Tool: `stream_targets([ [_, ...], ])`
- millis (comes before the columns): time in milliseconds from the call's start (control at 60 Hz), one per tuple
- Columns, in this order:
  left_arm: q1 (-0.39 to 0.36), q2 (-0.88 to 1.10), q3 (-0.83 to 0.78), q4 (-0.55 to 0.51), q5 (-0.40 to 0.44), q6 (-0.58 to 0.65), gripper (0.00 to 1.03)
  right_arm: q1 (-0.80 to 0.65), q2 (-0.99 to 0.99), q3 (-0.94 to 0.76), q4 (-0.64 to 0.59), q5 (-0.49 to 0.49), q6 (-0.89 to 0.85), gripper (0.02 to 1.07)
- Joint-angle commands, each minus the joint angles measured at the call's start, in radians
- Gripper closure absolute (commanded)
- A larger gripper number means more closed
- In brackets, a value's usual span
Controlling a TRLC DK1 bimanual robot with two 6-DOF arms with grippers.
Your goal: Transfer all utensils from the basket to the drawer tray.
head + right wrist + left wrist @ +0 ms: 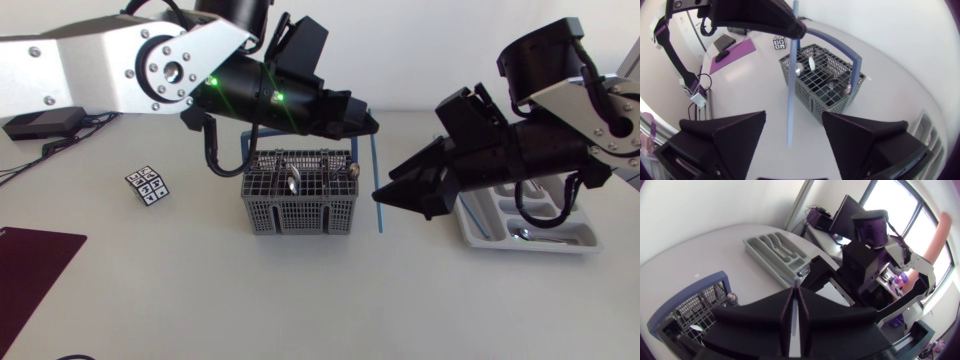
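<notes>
Matte black left gripper (368, 125) poised above the grey lattice plastic basket (300, 212).
Head view: at frame centre the basket is found directly under the left gripper, the nearer tool, with steel spoons (290, 181) stood upright inside. The right gripper (385, 193) is aimed at it from centre right, and the pale grey drawer tray (570, 244) is at lower right. Left wrist view: fingers (765, 315) are seen pressed to a thin slit, a thin blue stick gripped. Right wrist view: fingers (725, 135) are spread wide and empty, the basket ahead between them.

No words or numbers are legible. The small cube (147, 185) at the head view's left middle bears a black-and-white grid of symbols, too small to read.
</notes>
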Motion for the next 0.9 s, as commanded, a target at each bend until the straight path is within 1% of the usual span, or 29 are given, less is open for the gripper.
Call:
stream_targets([
  [0, 0.005, 0.022, -0.021, -0.002, 0.017, -0.026, 1.00, 0.015, 0.009, -0.031, 0.016, -0.007, 0.035, 0.45],
  [100, 0.003, 0.022, -0.022, -0.002, 0.018, -0.028, 1.00, 0.021, 0.021, -0.036, 0.030, -0.006, 0.041, 0.59],
  [133, 0.003, 0.022, -0.022, -0.002, 0.020, -0.029, 1.00, 0.021, 0.027, -0.037, 0.033, -0.006, 0.044, 0.62],
  [233, 0.005, 0.022, -0.024, -0.002, 0.034, -0.035, 1.00, 0.019, 0.036, -0.040, 0.036, -0.006, 0.047, 0.63],
  [250, 0.005, 0.022, -0.024, 0.000, 0.034, -0.035, 1.00, 0.021, 0.036, -0.040, 0.036, -0.006, 0.047, 0.65],
  [450, 0.003, 0.022, -0.024, 0.001, 0.035, -0.037, 1.00, 0.022, 0.035, -0.046, 0.036, -0.003, 0.046, 0.92],
  [533, 0.003, 0.022, -0.024, 0.001, 0.035, -0.038, 1.00, 0.022, 0.035, -0.051, 0.036, -0.001, 0.046, 0.95],
  [633, 0.005, 0.020, -0.024, 0.003, 0.035, -0.042, 1.00, 0.028, 0.032, -0.056, 0.036, -0.004, 0.044, 1.01],
  [733, 0.005, 0.020, -0.021, 0.004, 0.035, -0.043, 0.99, 0.033, 0.030, -0.059, 0.036, -0.003, 0.043, 1.01],
  [800, 0.005, 0.019, -0.018, 0.006, 0.035, -0.046, 0.91, 0.036, 0.030, -0.060, 0.034, -0.003, 0.041, 1.01],
  [883, 0.006, 0.015, -0.002, 0.006, 0.035, -0.048, 0.76, 0.038, 0.030, -0.069, 0.028, -0.003, 0.035, 1.01],
])
